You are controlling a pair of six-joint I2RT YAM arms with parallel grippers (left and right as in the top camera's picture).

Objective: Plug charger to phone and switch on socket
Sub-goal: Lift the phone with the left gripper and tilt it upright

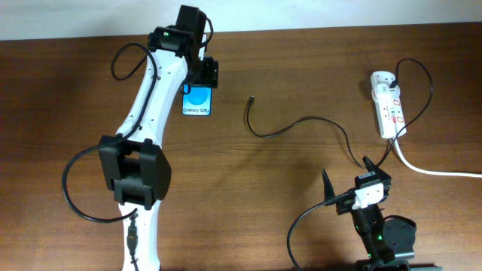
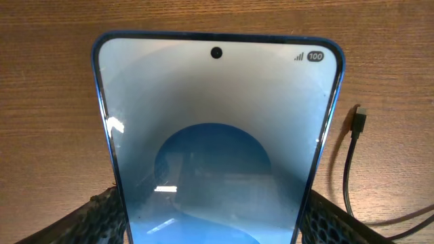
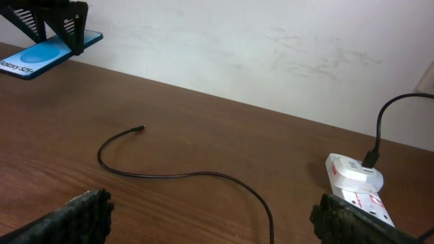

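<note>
Your left gripper is clamped on the phone. Its mesh-faced fingers press the two long edges near one end, and the blue screen faces up. From the right wrist view the phone looks tilted and lifted clear of the table at its far left side. The charger lies loose on the wood. Its small plug tip sits to the right of the phone, near it but not touching, and nothing holds it. From there the thin black cable curves across the table, passes just beside your right gripper, and loops up to the socket, where its other end is plugged in. Your right gripper has its fingers spread wide with nothing between them. The socket lies flat at the right side, and its thick white cord runs off the right edge. You cannot tell the switch positions from these views.
</note>
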